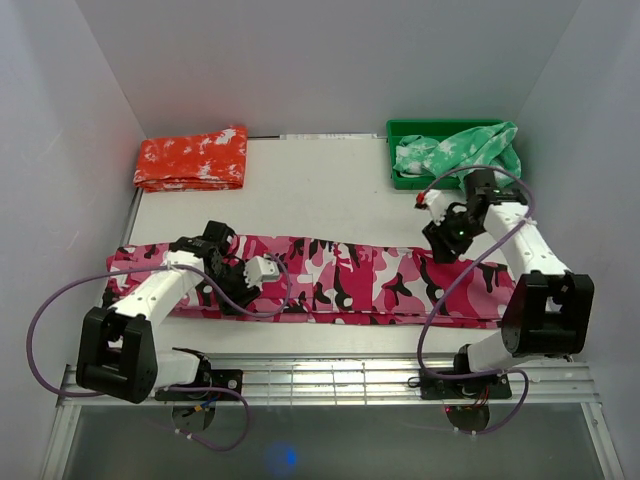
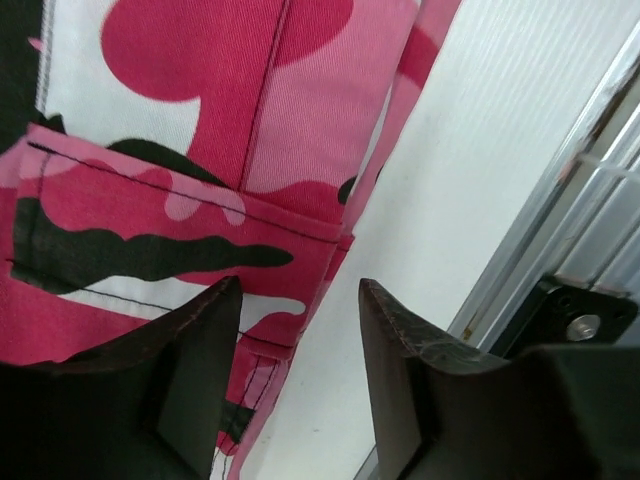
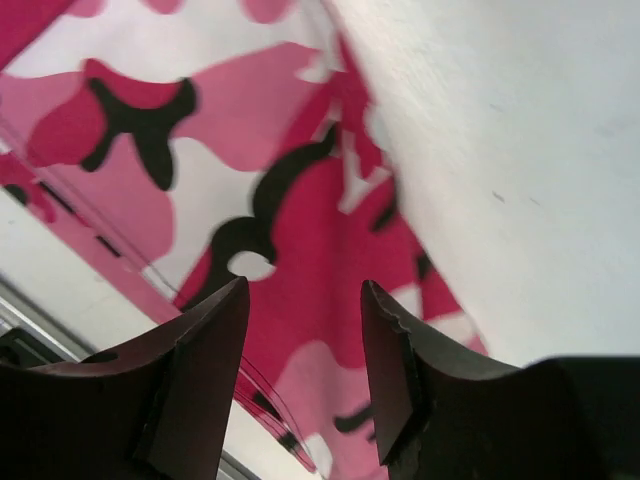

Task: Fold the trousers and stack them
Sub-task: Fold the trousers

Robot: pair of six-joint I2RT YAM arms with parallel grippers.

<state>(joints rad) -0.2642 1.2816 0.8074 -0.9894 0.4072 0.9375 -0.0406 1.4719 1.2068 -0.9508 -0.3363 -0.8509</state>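
The pink-magenta camouflage trousers (image 1: 340, 280) lie stretched flat, left to right, across the near part of the white table. My left gripper (image 1: 243, 283) is open and empty, low over the trousers' left part near their near edge; the left wrist view shows a pocket flap (image 2: 170, 240) and the cloth edge just ahead of its fingers (image 2: 195, 370). My right gripper (image 1: 440, 245) is open and empty over the trousers' right end; the right wrist view shows that cloth (image 3: 300, 250) below its fingers (image 3: 395, 360).
A folded orange-red garment (image 1: 192, 158) lies at the back left. A green bin (image 1: 400, 150) at the back right holds a green garment (image 1: 460, 150). A metal rail (image 1: 330, 375) runs along the table's near edge, close to the trousers.
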